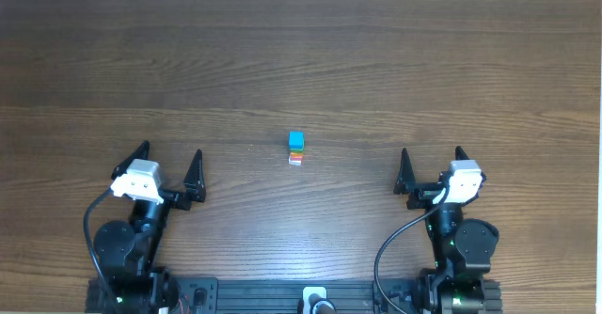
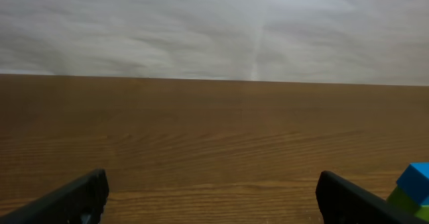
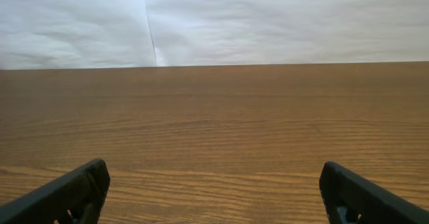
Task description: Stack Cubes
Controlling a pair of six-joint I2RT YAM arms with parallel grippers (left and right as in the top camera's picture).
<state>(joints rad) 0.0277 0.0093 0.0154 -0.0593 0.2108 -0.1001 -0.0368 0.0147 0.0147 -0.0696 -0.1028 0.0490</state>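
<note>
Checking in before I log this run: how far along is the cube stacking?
Looks done: one stack stands, blue cube on top. Nothing in hand: left pincer and right pincer are open, apart from it. Nothing looks left to stack.

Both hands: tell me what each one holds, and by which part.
Nothing is held. The left hand and the right hand are both open and empty, well apart from the stack of cubes standing between them.
</note>
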